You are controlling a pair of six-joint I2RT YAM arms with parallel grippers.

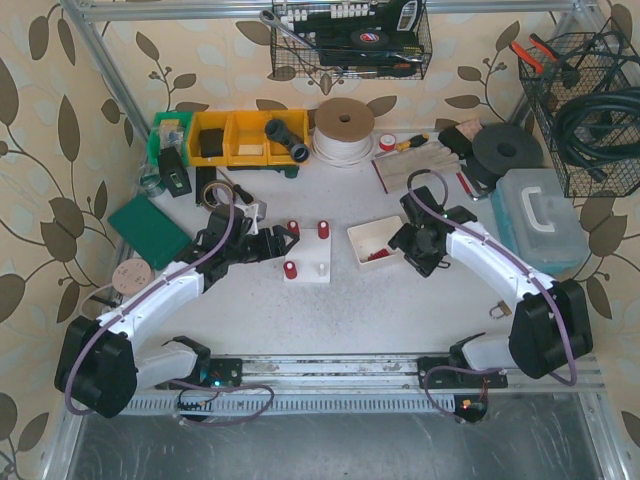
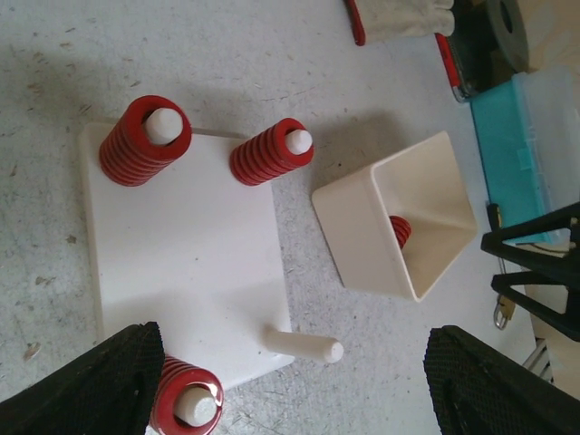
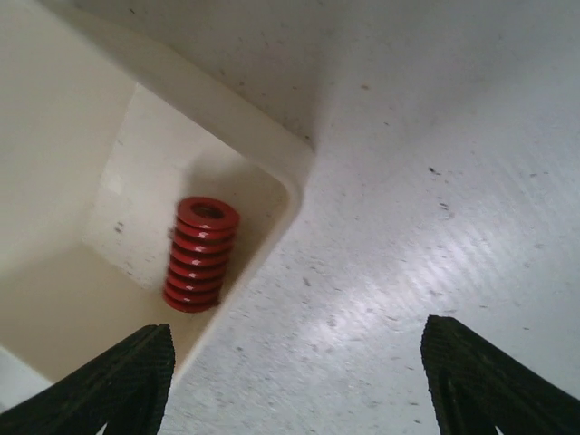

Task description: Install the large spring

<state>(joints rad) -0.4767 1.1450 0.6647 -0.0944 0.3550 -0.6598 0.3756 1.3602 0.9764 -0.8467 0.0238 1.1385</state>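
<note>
From the bases at the near edge, both arms are stretched forward over the grey table (image 1: 340, 310). The left gripper (image 2: 294, 362) is held above the left edge of a white board (image 2: 190, 263). Its jaws are spread wide and nothing is held between them. Only its two black fingers (image 2: 91, 390) are seen, in the lower corners of the left wrist view. Four white pegs are carried by the board. Three of them are covered by red springs (image 2: 145, 140): one at the near left corner and two along the far edge. The fourth peg (image 2: 304, 346), at the near right corner, is bare.

To the right of the board, just beside it but not touching, a white tray (image 3: 54, 136) is placed. The right gripper (image 3: 297, 326) is held over the table just beside one corner of this tray. Its jaws are also opened wide, with nothing gripped. The loose spring (image 3: 201, 256), red as well, is found inside the tray, close to that corner and apart from both grippers. It is lying on its side.

Farther back, a pale blue box (image 1: 540, 215), a black disc (image 1: 505, 150), a roll of white cord (image 1: 343, 130) and yellow bins (image 1: 235, 137) are arranged along the wall. A wire basket (image 1: 350, 40) is hung above them.
</note>
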